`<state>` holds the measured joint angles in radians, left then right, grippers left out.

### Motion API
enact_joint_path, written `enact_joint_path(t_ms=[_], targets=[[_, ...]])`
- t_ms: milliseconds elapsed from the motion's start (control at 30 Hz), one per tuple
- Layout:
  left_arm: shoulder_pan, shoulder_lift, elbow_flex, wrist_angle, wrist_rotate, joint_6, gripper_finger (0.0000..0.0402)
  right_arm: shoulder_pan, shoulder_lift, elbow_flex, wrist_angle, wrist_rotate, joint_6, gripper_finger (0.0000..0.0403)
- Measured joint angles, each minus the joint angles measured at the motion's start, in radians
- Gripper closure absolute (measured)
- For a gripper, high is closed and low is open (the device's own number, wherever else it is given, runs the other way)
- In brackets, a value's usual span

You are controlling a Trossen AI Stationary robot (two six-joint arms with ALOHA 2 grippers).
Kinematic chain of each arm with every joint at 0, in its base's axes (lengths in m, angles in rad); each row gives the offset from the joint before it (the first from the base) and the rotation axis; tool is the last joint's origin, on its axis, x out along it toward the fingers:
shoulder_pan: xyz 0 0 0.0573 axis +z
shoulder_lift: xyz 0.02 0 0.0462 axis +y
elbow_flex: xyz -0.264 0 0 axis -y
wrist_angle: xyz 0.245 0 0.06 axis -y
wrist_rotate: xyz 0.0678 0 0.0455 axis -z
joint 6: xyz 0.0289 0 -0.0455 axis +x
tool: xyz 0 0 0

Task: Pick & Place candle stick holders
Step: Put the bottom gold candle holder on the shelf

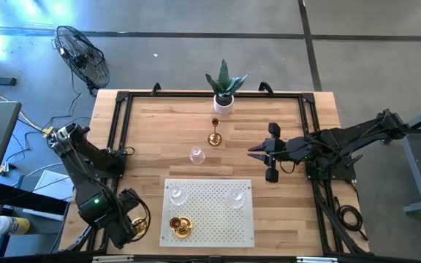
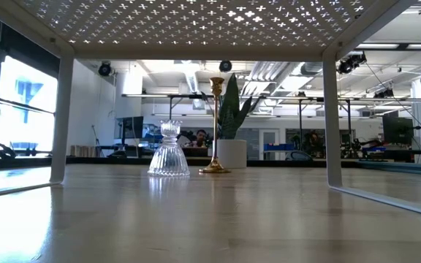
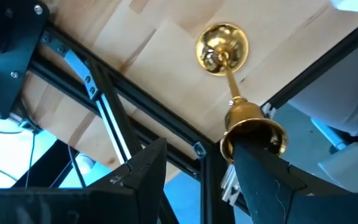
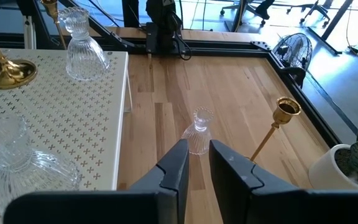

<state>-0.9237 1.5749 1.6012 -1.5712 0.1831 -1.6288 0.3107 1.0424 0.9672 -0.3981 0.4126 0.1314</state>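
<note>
Nearest, at the table's front corner, the left gripper (image 3: pixel 197 155) reaches, still open, for a gold holder's cup end, probably to carry it to the mat (image 1: pixel 209 219). Farther on, the right gripper (image 4: pixel 195 163), fingers nearly together and empty, aims at the glass holder (image 4: pixel 199 132) standing on bare wood. Beyond stands a second gold one (image 1: pixel 215 135).

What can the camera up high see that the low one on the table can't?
Only high: the left gripper reaching for a shiny gold candle holder, the right gripper waiting mid-table, and holders atop the white perforated mat. Only low: the room behind. Both: the clear ribbed glass holder, the tall gold holder and the white-potted green plant.
</note>
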Motion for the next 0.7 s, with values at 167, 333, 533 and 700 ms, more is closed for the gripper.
enact_joint_path(t_ms=[167,333,533,700], targets=[[0.000,0.000,-0.010,0.001,-0.007,0.000,0.0222,0.000,0.000,0.000,0.000,0.000,0.000,0.0346],[0.000,0.000,-0.010,0.000,-0.069,0.000,0.0222,0.000,0.000,0.000,0.000,0.000,0.000,0.0348],[0.000,0.000,-0.059,0.009,-0.035,-0.014,0.0222,0.000,0.000,0.000,0.000,0.000,0.000,0.0346],[0.001,-0.003,-0.094,0.040,-0.006,-0.026,0.0222,0.000,0.000,0.000,0.000,0.000,0.001,0.0347]])
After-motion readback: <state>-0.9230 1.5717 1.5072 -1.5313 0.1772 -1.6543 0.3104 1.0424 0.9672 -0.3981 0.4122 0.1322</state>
